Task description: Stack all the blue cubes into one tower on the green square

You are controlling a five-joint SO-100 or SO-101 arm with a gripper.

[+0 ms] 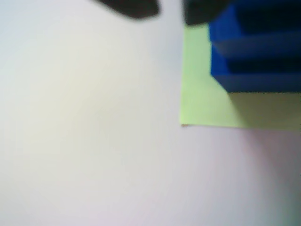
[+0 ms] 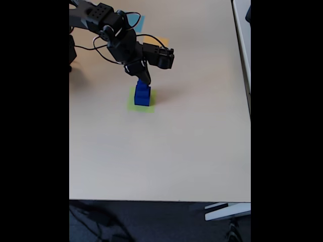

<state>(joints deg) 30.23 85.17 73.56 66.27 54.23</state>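
The blue cubes stand piled as a stepped tower [image 2: 142, 94] on the green square [image 2: 132, 105], left of the table's middle in the fixed view. My gripper [image 2: 145, 78] hangs just above the tower's top, pointing down. In the blurred wrist view the tower [image 1: 258, 52] fills the upper right, with the green square [image 1: 202, 99] showing to its left and below. The gripper [image 1: 171, 12] shows as two dark fingertips at the top edge, spread apart, with bare table between them. The right fingertip [image 1: 200, 14] is next to the tower's upper corner. It stands open, holding nothing.
A light-blue paper square [image 2: 137, 21] and an orange one [image 2: 162, 41] lie behind the arm, partly covered by it and its cables. The pale tabletop [image 2: 192, 151] stretches to the front and right edges.
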